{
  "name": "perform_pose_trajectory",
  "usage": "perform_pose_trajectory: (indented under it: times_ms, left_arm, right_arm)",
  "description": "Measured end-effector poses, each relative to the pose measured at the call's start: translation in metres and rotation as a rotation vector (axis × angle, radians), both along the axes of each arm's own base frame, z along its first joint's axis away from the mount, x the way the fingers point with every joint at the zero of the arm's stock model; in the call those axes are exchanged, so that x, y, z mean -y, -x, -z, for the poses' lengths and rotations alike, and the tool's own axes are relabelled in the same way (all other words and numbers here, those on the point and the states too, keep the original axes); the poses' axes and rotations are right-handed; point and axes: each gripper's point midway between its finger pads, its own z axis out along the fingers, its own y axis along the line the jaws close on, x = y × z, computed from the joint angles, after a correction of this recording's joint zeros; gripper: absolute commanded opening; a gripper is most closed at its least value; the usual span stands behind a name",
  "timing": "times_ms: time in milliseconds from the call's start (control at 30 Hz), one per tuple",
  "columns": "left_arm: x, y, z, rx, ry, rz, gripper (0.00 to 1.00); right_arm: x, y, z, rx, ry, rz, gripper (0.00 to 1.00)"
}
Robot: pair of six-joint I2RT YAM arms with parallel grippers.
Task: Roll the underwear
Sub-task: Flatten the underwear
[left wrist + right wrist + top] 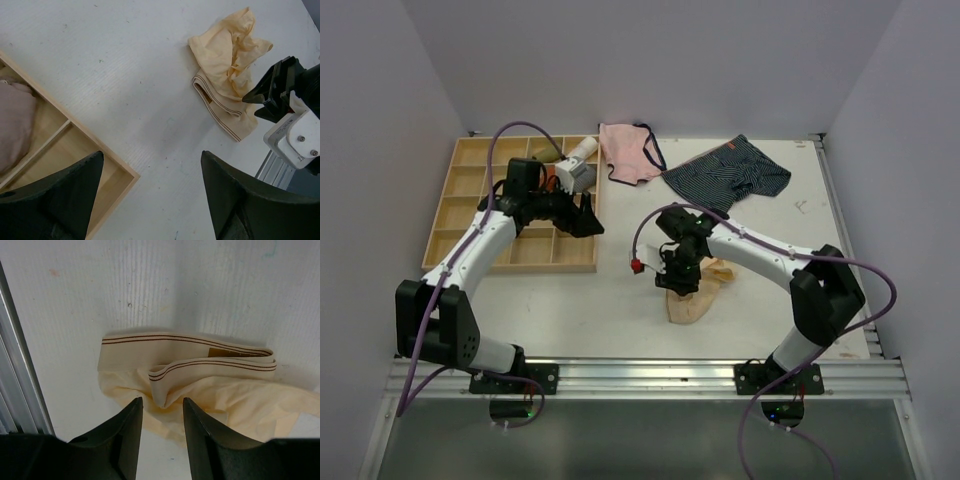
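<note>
Underwear (691, 303), lower centre, lies crumpled and not yet rolled. Right gripper (162, 412) hovers over it, narrowly parted. Left gripper (151, 165) is wide and empty. All rolling seems to remain.

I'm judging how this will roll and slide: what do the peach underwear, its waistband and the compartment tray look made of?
Underwear: thin matte knit cloth, probably cotton; it slumps in soft creases.
Waistband: thicker, seemingly woven elastic; it lies flat and ribbon-like, with brown stripes.
Tray: pale wood, perhaps plywood, matte and unvarnished-looking, with thin straight dividers.

Right wrist view crops underwear (240, 400)
</note>
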Motion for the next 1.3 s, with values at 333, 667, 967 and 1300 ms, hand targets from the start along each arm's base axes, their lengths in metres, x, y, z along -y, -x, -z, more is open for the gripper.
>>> perform_pose_trajectory:
  times_ms: [333, 667, 967, 1300]
  left_arm:
    - [-0.005, 0.0, 0.005, -0.009, -0.005, -0.011, 0.83]
    - [-0.008, 0.008, 0.02, -0.037, -0.021, -0.005, 0.83]
    - [-0.009, 0.01, 0.029, -0.027, -0.03, 0.015, 0.82]
    - [0.028, 0.016, 0.057, -0.027, -0.052, 0.142, 0.81]
  right_arm:
    - [0.004, 0.01, 0.035, -0.066, 0.074, -0.071, 0.45]
    - [0.003, 0.002, 0.039, -0.046, 0.104, -0.095, 0.0]
    - [-0.03, -0.043, -0.065, 0.175, -0.118, -0.014, 0.0]
    - [0.03, -0.098, -0.131, 0.32, -0.248, 0.294, 0.0]
